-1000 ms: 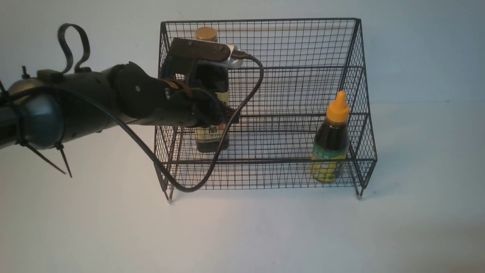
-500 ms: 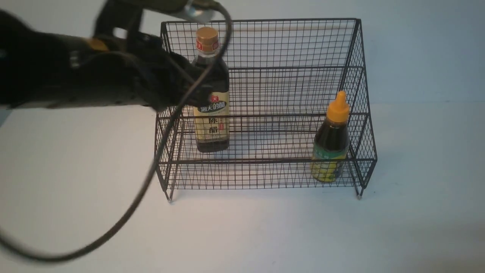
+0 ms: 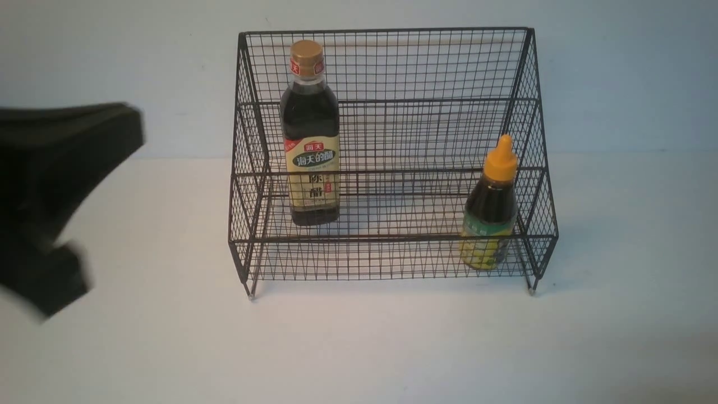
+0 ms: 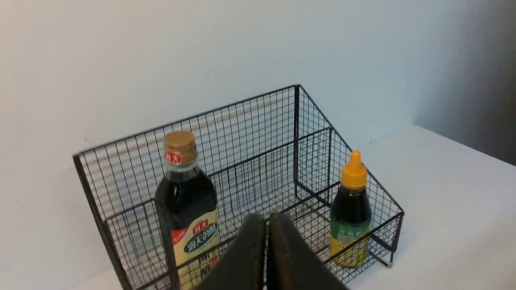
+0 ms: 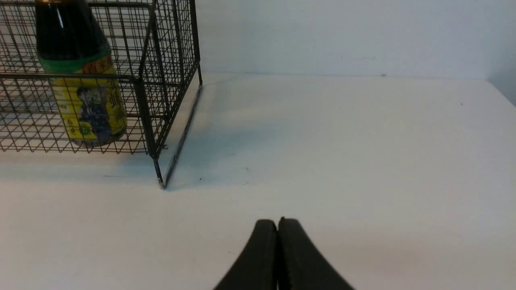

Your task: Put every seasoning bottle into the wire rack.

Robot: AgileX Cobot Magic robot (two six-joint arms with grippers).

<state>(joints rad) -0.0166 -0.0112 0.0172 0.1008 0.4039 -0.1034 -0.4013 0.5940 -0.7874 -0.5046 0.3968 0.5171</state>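
Observation:
The black wire rack (image 3: pixel 392 67) stands mid-table with both seasoning bottles upright inside. On its left side is the tall bottle (image 3: pixel 311 134) with gold cap and beige label. The short bottle (image 3: pixel 491 213) with orange nozzle cap stands on the lower front tier at the right. My left arm (image 3: pixel 56 185) is a blurred dark shape at the far left, away from the rack. In the left wrist view my left gripper (image 4: pixel 266 217) is shut and empty, with rack (image 4: pixel 250 121), tall bottle (image 4: pixel 187 209) and short bottle (image 4: pixel 350 217) beyond it. My right gripper (image 5: pixel 277 220) is shut and empty above bare table.
A white table (image 3: pixel 364 348) spreads in front of and beside the rack, with a pale wall behind. In the right wrist view the rack's corner foot (image 5: pixel 161 183) and the short bottle (image 5: pixel 80 80) lie off to one side.
My left arm has drawn back from the tall bottle, up and out of the rack to the far left. The tall bottle stays standing in the rack. The short bottle has not moved.

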